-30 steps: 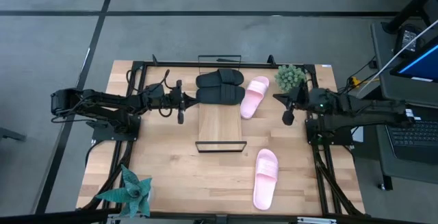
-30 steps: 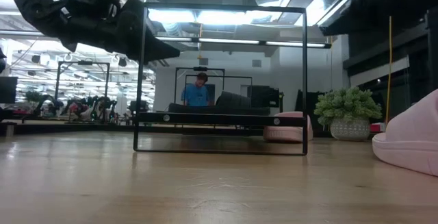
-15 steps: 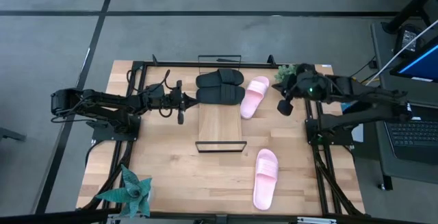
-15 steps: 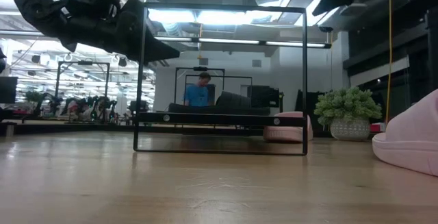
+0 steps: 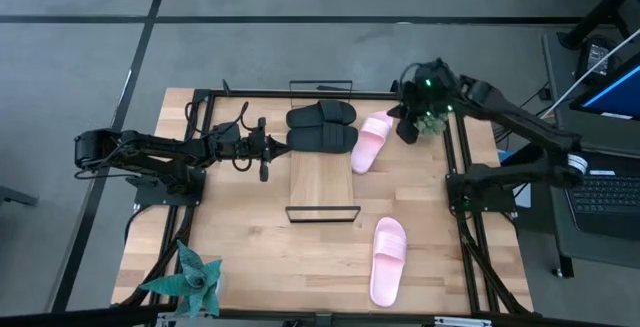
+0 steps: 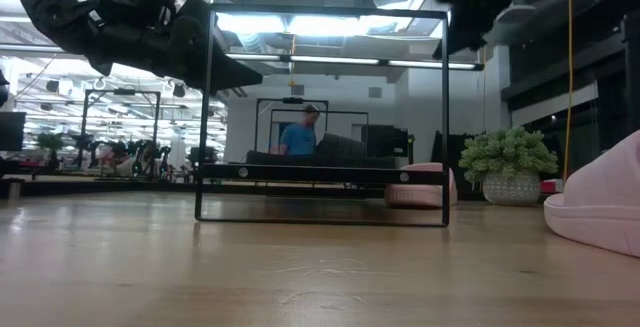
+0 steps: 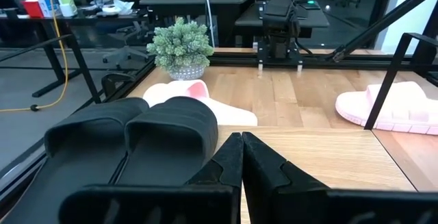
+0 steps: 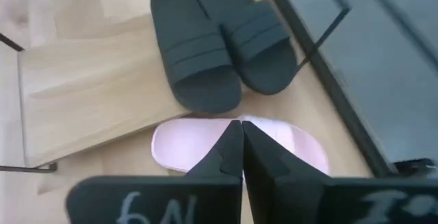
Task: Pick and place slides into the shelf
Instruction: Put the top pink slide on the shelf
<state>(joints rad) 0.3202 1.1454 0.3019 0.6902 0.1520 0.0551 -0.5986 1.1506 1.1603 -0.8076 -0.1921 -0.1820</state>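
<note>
Two black slides [image 5: 321,127] lie side by side, soles down, on the far end of the shelf [image 5: 322,177]. One pink slide [image 5: 372,140] lies on the table along the shelf's right edge. Another pink slide [image 5: 388,259] lies toward the near right. My left gripper [image 5: 278,145] is shut and hovers level at the shelf's left edge, its tips [image 7: 241,142] beside the nearer black slide [image 7: 171,128]. My right gripper [image 5: 407,132] is shut and slants down in the air above the far pink slide [image 8: 178,145], empty.
A potted plant [image 5: 425,112] stands at the far right, right beside my right gripper. A spiky green plant [image 5: 190,279] sits at the near left corner. Thin black wire rails [image 5: 322,210] rise at the shelf's two short ends. A person [image 6: 300,135] moves in the room beyond.
My right gripper has swung from the table's right side toward the far edge and leftward, rising and tipping downward. It now hangs by the potted plant over the far pink slide. It has stayed shut. The slides have not moved.
</note>
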